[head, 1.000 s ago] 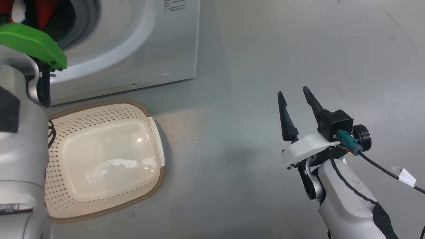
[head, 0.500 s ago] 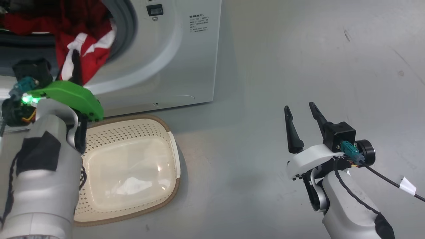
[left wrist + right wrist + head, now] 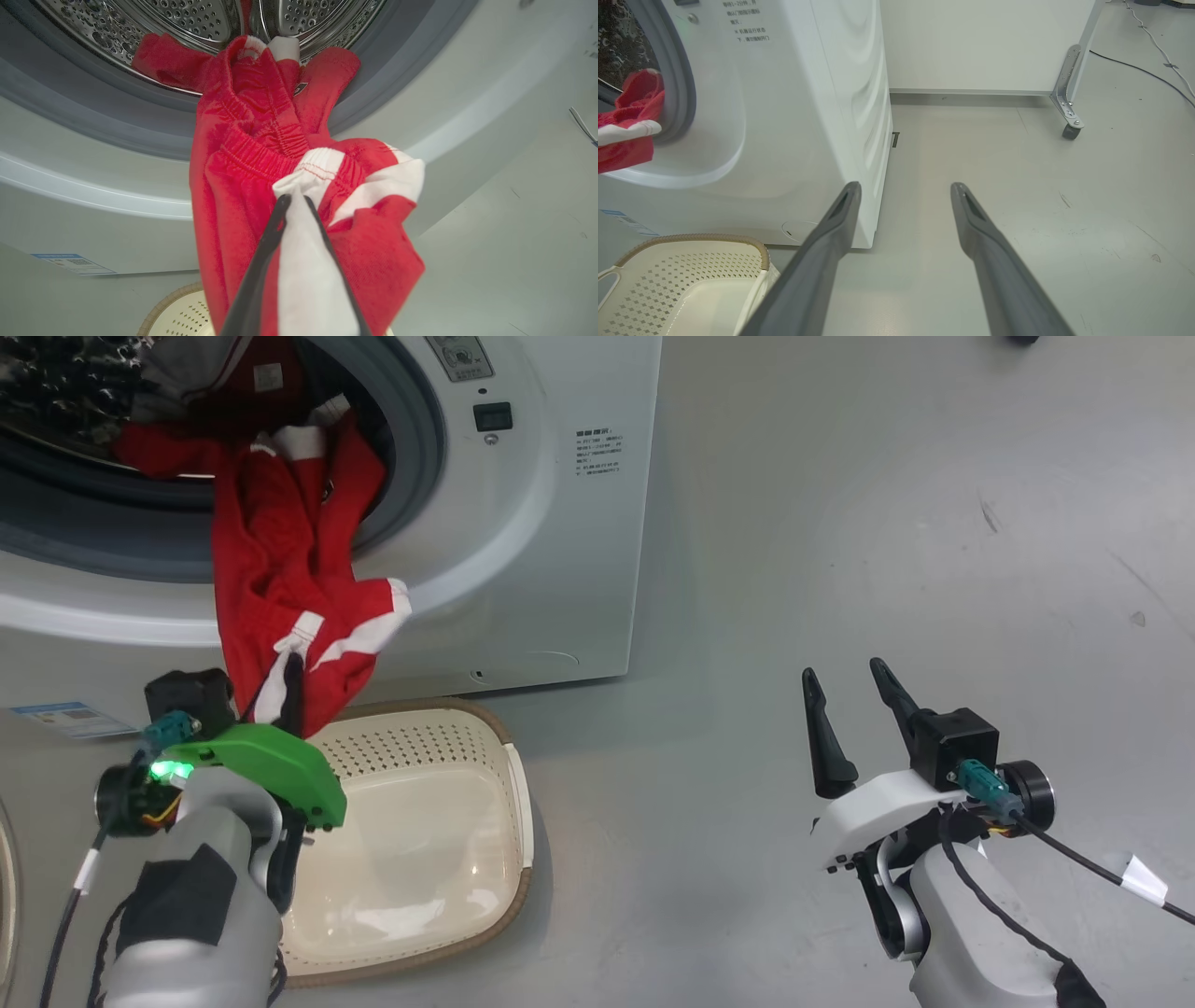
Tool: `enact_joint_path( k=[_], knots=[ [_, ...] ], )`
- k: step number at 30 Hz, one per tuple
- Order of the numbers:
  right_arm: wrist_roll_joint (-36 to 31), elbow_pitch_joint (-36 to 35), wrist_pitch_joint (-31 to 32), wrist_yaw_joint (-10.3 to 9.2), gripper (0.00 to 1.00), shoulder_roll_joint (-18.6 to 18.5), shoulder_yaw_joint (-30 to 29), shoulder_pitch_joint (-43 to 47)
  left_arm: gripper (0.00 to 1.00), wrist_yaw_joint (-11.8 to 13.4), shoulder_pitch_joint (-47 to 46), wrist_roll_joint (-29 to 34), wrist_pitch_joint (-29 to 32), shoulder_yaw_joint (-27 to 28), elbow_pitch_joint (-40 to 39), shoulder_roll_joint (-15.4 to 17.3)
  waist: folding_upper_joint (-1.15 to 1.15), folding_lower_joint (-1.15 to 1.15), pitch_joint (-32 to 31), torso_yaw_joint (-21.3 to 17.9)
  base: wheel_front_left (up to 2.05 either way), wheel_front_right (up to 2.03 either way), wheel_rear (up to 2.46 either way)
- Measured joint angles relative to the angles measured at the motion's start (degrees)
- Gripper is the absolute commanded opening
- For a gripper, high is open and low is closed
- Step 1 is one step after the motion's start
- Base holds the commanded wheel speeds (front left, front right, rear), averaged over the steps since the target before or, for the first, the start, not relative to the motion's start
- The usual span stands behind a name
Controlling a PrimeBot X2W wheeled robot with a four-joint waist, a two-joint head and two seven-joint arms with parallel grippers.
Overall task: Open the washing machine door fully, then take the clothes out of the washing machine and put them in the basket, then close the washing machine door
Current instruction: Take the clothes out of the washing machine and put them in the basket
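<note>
Clothes (image 3: 280, 579) trail out of the open washing machine (image 3: 560, 523) at far left, their lower end pinched in the left gripper (image 3: 295, 199) just above the basket (image 3: 420, 747) — not yet dropped in. Right gripper (image 3: 843, 670) waits near right, fingers apart — the drop and shutting the machine remain.

Just scuffed grey floor (image 3: 840, 523) here, with the white washing machine (image 3: 560, 569) parked on it, cream basket (image 3: 439, 821) sitting just in front, and a caster foot (image 3: 1070, 130) plus loose cable (image 3: 1148, 74) further off

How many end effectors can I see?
2. The left end effector is shut on the red clothes by the basket; the right end effector is open, holding nothing.
</note>
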Motion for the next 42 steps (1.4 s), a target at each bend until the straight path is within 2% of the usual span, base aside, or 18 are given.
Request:
enact_joint_path(
  k=[9, 14, 22, 33, 42],
  knots=[
    [0.0, 0.1, 0.0, 0.54, 1.00, 0.0, 0.1, 0.9, 0.00, 0.0, 7.3, -1.1, 0.0, -3.2, 0.4, -0.4, 0.00, 0.00, -1.5, 0.3, 0.00, 0.00, 0.00],
    [0.0, 0.1, 0.0, 0.94, 1.00, 0.0, 0.8, 1.2, 0.00, 0.0, 9.7, -2.6, 0.0, -2.6, 0.9, -0.4, 0.00, 0.00, -1.0, -0.2, 0.00, 0.00, 0.00],
    [0.0, -0.4, 0.0, 0.99, 1.00, 0.0, 0.9, 1.1, 0.00, 0.0, 10.1, -3.5, 0.0, -1.4, 2.5, -0.1, 0.00, 0.00, 1.5, -1.7, 0.00, 0.00, 0.00],
    [0.0, -2.5, 0.0, 0.87, 1.00, 0.0, 0.2, -0.5, 0.00, 0.0, 10.7, -4.1, 3.1, -1.9, 5.2, 0.2, 0.00, 0.00, 7.0, -3.6, 0.00, 0.00, 0.00],
    [-0.1, -4.3, 0.0, 0.44, 1.00, 0.0, 0.0, -2.2, 0.00, 0.0, 7.2, -4.7, 3.0, -1.2, 5.4, 2.5, 0.00, 0.00, 11.4, -4.2, 0.00, 0.00, 0.00]
  ],
)
